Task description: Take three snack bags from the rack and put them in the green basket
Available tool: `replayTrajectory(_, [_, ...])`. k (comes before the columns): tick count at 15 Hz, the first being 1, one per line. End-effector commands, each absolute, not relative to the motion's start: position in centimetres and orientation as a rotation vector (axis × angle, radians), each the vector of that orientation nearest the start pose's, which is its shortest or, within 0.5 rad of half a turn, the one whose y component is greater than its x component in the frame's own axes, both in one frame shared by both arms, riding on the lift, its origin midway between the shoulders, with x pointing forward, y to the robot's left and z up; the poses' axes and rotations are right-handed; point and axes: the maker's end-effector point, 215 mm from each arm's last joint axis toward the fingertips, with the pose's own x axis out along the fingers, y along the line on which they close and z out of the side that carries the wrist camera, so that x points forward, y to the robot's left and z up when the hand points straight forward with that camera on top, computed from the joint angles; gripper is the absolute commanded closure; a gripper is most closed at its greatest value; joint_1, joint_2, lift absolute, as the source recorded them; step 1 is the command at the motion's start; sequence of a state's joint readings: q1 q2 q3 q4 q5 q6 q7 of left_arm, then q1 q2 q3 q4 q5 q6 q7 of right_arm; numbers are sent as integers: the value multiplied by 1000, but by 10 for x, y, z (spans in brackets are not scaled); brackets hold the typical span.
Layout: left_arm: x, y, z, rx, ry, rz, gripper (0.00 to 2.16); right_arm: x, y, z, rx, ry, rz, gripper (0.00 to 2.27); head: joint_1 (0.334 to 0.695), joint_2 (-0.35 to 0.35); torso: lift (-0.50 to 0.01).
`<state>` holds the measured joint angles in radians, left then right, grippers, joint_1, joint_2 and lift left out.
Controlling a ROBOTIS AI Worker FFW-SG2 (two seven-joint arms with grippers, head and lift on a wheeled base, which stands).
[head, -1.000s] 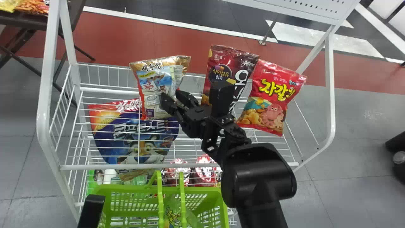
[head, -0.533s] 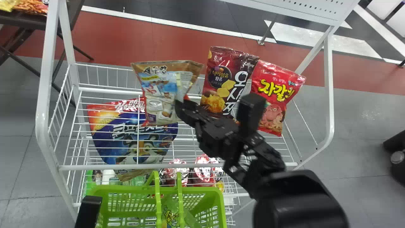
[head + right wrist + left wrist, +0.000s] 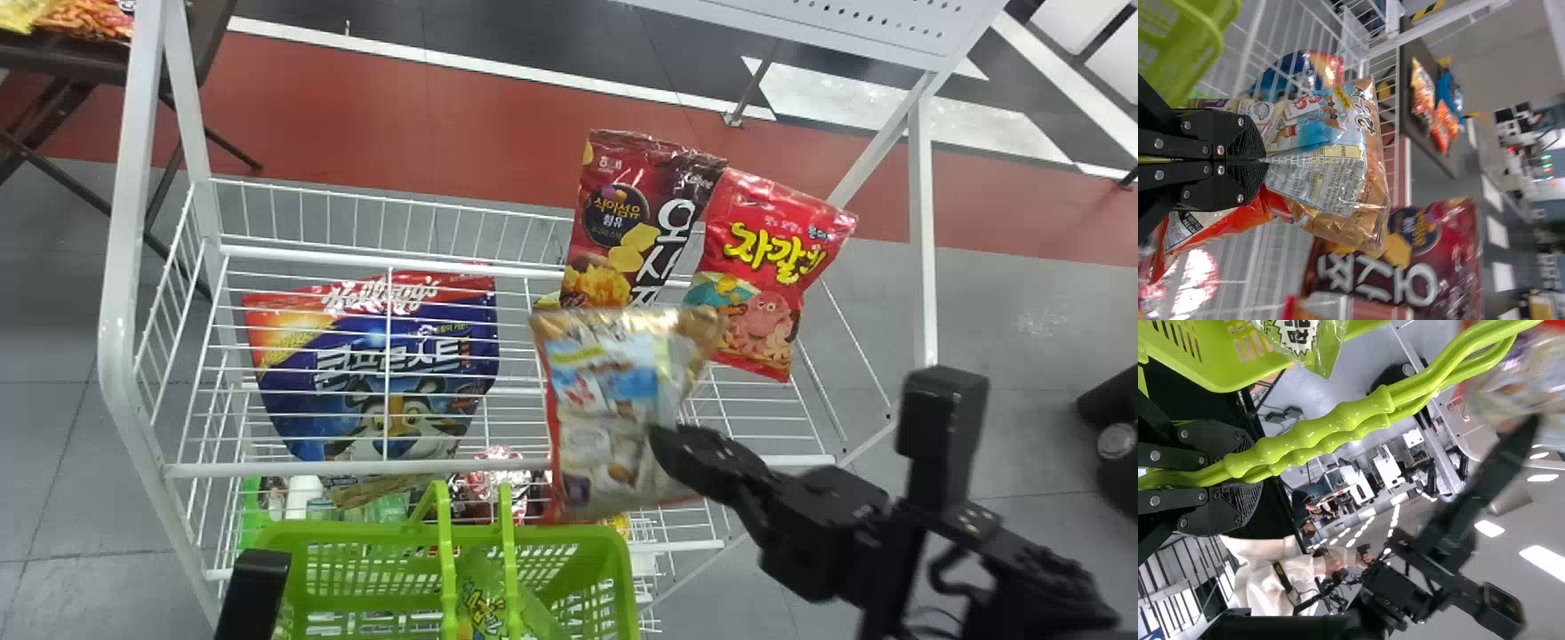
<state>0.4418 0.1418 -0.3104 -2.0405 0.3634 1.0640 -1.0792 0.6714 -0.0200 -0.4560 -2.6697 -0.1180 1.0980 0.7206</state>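
Grey flooring (image 3: 996,427) with a red band lies beyond a white wire rack (image 3: 293,468), where, taking the gold-topped snack bag (image 3: 591,418) as the dial's centre, a maroon snack bag (image 3: 613,222) stands at 12 o'clock, a red octopus-print snack bag (image 3: 765,267) between 1 and 2, and a blue cereal bag (image 3: 373,373) at 9. Right gripper (image 3: 662,443): closed, pinching the gold-topped snack bag. Left gripper (image 3: 252,594): closed round the handles (image 3: 1325,433) of the green basket (image 3: 338,532) at 7 o'clock, inside which 1 green snack bag (image 3: 484,604) rests.
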Motion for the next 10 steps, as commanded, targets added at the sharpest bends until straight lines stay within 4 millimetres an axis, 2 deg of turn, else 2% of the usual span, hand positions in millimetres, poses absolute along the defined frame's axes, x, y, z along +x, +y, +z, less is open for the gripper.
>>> replayTrajectory(1, [154,-83,-411,-761,946,-1460,1274,263,-289,-369,240,793,286,2165,695,-350,-7])
replayTrajectory(3, [153,-83,-412,-758,948,-1460,1274,229,-285,-390,313,923,285,2165,695,-350,-7])
replayTrajectory(5, [153,-84,-411,-758,947,-1461,1274,213,-275,-413,339,1004,304,2162,695,-350,-7])
replayTrajectory(7, [153,-84,-411,-755,947,-1461,1274,200,-254,-439,387,1072,349,2162,695,-350,-7])
replayTrajectory(10, [152,-84,-411,-754,947,-1460,1274,185,-211,-461,446,1147,454,2162,695,-350,-7])
